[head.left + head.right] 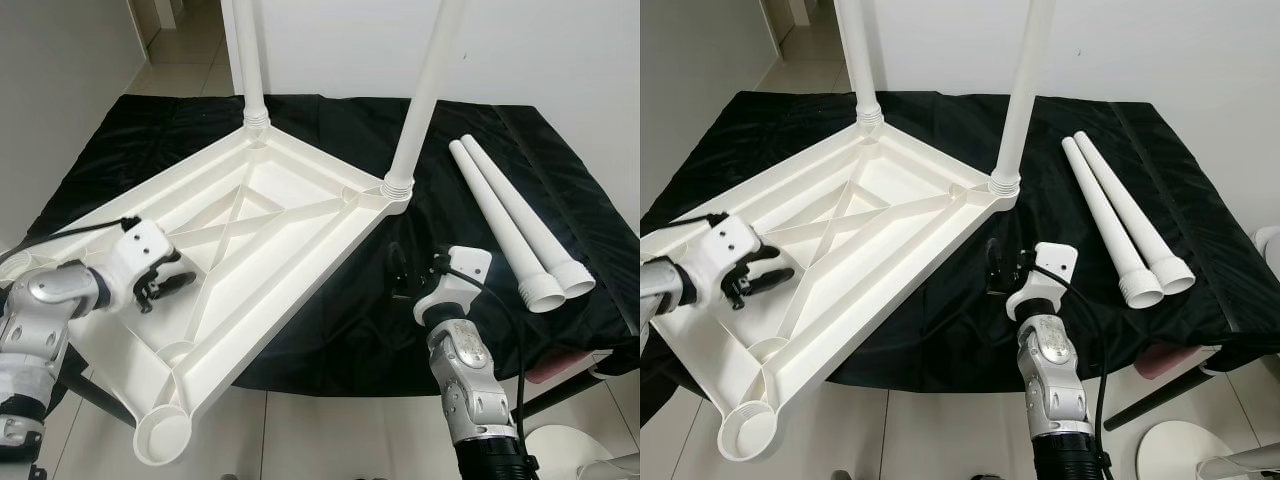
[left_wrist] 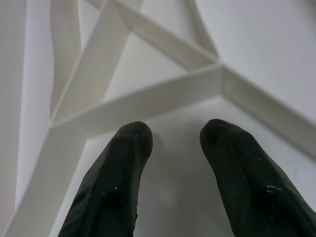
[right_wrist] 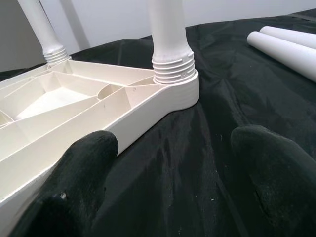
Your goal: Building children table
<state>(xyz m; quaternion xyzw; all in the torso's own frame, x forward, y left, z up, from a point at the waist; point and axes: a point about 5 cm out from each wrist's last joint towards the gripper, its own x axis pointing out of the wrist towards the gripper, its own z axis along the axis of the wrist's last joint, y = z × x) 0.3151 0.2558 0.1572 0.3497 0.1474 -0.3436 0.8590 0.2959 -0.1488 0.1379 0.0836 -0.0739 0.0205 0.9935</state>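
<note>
A white plastic tabletop (image 1: 270, 225) lies upside down on the black cloth (image 1: 520, 140). Two white legs stand screwed into its far corners, one at the back (image 1: 248, 60) and one at the right (image 1: 425, 90). Two loose legs (image 1: 505, 215) lie side by side on the cloth to the right. The near corner socket (image 1: 163, 437) has no leg in it. My left gripper (image 1: 168, 285) hovers open over the tabletop's left ribs (image 2: 148, 98), holding nothing. My right gripper (image 1: 400, 272) is open just above the cloth, pointing at the right corner leg base (image 3: 173, 74).
The tabletop's near corner overhangs the cloth's front edge above the tiled floor. A white wall (image 1: 540, 50) stands behind. A round white object (image 1: 565, 450) sits on the floor at the lower right, and a dark rod (image 1: 1160, 395) slants under the table edge.
</note>
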